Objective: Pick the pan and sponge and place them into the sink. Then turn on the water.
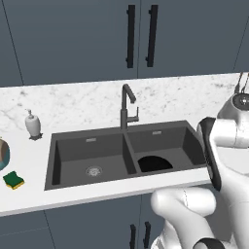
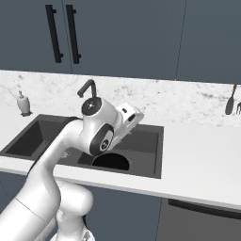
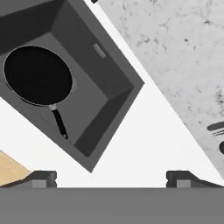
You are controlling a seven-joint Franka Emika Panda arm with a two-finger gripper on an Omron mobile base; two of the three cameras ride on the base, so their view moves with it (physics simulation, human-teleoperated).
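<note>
Gripper (image 3: 111, 177), released and empty, hovers over the white bench (image 3: 144, 131), round black pan (image 3: 38, 75) ahead-left in the dark grey sink (image 3: 109, 92).

matt black pan (image 3: 38, 75), plain white counter (image 1: 87, 99)

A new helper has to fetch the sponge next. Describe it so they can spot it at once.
Start at the dark double-basin sink set in the plain white counter. Go left past the sink's edge to the counter's front, below the white soap dispenser. The sponge lies there: a small flat block, green on top with a yellow body, the only brightly coloured thing on that stretch.
</note>
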